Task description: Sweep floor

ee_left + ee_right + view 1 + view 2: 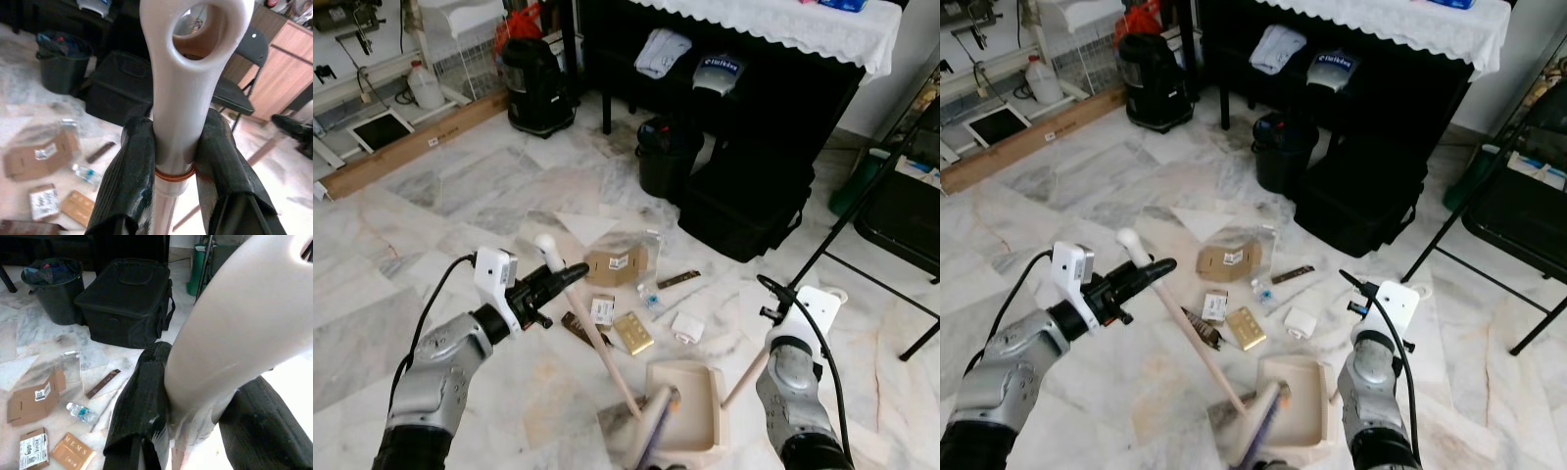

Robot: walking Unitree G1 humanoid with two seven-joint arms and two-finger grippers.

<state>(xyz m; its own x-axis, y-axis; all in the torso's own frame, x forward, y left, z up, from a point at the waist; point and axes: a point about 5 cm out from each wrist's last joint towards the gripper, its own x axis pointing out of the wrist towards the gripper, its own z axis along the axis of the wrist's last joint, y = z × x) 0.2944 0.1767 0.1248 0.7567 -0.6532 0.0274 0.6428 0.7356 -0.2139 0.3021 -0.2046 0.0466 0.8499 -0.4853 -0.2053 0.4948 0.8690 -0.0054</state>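
Note:
My left gripper point(566, 277) is shut on the white top point(190, 73) of a broom handle. The wooden broom stick point(599, 343) slants down to the broom head point(656, 421), which rests at a beige dustpan point(690, 401) on the floor. The dustpan's long handle point(744, 377) rises to my right gripper point(195, 406), which is shut on its white end. Litter lies on the marble floor beyond the dustpan: a flattened cardboard box point(615, 262), a small white box point(602, 309), a gold box point(633, 333), a small plastic bottle point(649, 294) and a dark bar point(677, 280).
A black bin point(666, 157) and a black bag point(744, 201) stand in front of a dark table with a white cloth point(783, 24). A folding chair point(891, 215) is at the right, a black vacuum point(536, 83) and a wooden plank point(411, 147) at the far left.

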